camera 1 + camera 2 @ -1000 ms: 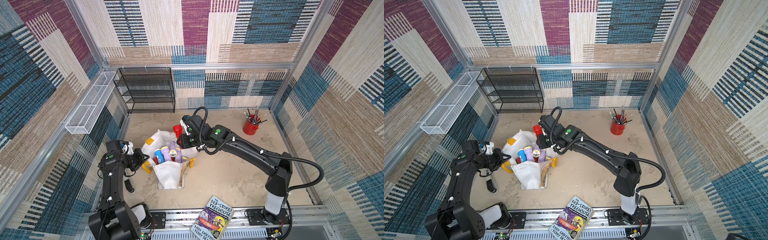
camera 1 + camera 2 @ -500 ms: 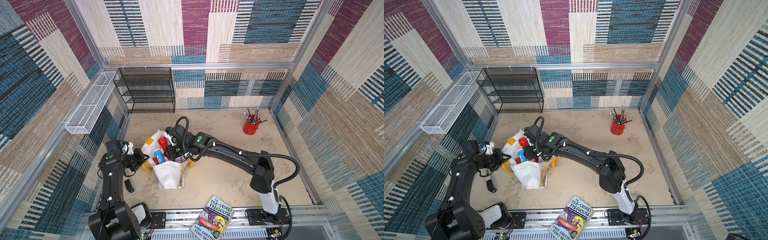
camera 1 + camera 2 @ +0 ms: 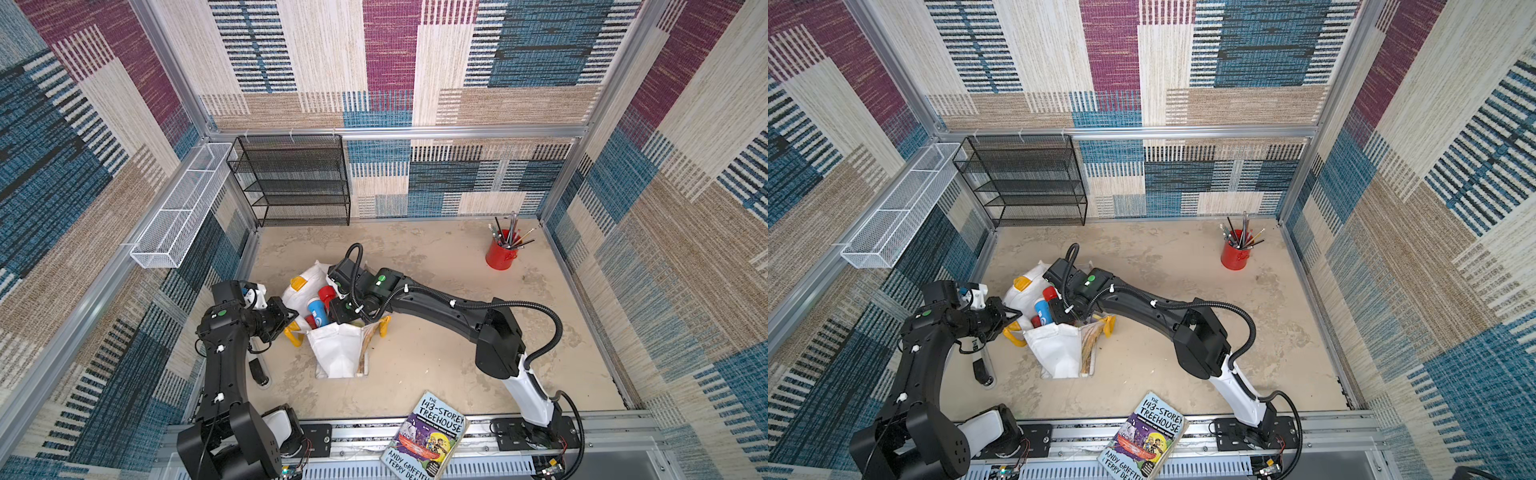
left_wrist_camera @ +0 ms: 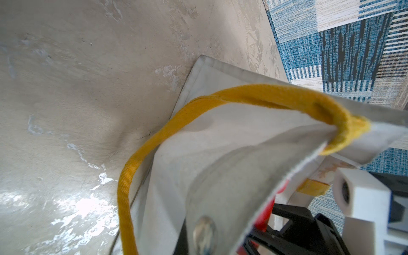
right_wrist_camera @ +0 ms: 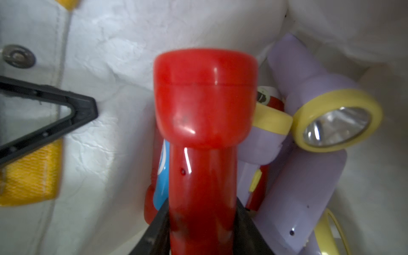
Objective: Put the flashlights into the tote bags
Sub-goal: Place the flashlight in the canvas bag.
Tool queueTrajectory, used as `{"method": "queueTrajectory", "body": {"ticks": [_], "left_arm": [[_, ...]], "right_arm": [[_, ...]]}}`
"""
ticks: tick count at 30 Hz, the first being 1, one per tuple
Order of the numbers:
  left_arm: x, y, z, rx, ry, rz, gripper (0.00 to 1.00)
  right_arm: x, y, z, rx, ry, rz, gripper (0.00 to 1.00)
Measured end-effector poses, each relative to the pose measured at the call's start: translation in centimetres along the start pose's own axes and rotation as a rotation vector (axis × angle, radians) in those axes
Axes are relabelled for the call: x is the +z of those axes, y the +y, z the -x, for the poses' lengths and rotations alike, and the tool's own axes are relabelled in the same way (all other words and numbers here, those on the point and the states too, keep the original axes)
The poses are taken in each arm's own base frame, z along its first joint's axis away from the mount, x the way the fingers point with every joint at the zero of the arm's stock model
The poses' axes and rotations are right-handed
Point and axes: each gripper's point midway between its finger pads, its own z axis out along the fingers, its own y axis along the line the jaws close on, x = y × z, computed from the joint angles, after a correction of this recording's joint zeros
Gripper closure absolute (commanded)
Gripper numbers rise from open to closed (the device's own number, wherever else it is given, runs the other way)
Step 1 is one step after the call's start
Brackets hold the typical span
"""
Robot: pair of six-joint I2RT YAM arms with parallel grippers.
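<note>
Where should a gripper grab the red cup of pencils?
Grip the red cup across its round wall, coming level from the open table side. It stands upright, and the pencils fanning out of its mouth would block a grasp from above.

I log: white tote bag, yellow handles; red flashlight; lilac flashlights, pale-yellow rims; blue flashlight, white label; red cup; black rack.

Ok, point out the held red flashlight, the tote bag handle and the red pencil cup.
red flashlight (image 5: 205, 106): right wrist view, its head.
tote bag handle (image 4: 254, 93): left wrist view, mid-strap.
red pencil cup (image 3: 500, 258): in a top view, side wall.
</note>
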Motion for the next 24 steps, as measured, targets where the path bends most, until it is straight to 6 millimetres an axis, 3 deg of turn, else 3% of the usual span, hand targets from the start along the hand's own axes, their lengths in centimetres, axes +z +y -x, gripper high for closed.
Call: {"method": "queueTrajectory", "body": {"ticks": [6, 11, 13, 20, 24], "left_arm": [[0.0, 0.2, 0.1, -0.001, -0.004, 0.009, 1.00], [0.0, 0.2, 0.0, -0.001, -0.003, 0.009, 1.00], [0.0, 0.2, 0.0, -0.001, -0.003, 0.009, 1.00], [0.0, 0.2, 0.0, -0.001, -0.003, 0.008, 1.00], [0.0, 0.2, 0.0, -0.001, -0.003, 0.009, 1.00]], "right_arm": [[1.1, -1.0, -1.3, 0.017, 0.048, -0.029, 0.53], [1.0, -0.9, -1.4, 0.022, 0.051, -0.026, 0.31], [0.7, -0.8, -1.3, 0.021, 0.048, -0.024, 0.29], [-3.6, 0.2, 0.9, -0.001, -0.037, -0.041, 0.30], [-6.3, -0.6, 2.1, -0.005, -0.100, -0.112, 0.31]]}}
